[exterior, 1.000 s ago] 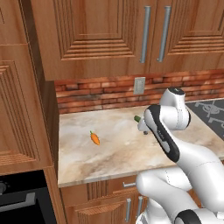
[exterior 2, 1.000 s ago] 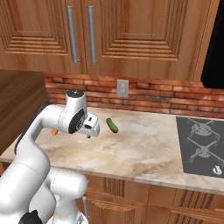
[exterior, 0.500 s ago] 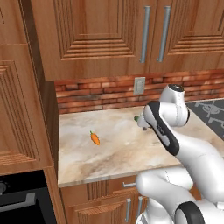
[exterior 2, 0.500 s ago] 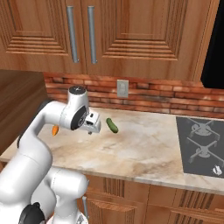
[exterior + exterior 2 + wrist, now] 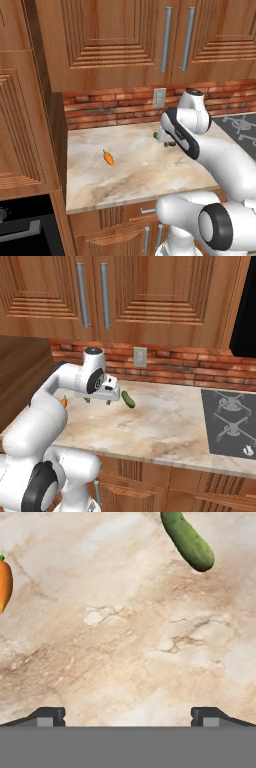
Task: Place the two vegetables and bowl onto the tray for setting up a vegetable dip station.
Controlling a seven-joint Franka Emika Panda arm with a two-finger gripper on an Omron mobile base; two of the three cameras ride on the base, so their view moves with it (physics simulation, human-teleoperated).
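tool (image 5: 128, 714) agape; one carrot (image 5: 4, 584), one cucumber (image 5: 188, 540)

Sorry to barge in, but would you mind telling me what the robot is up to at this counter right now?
The arm is reaching over the marble counter with its gripper open and holding nothing. It hangs above the bare stone between the two vegetables: the cucumber lies by the hand, nearer the stovetop, and the carrot lies apart on the other side. Both rest on the counter, so neither has been picked up yet.
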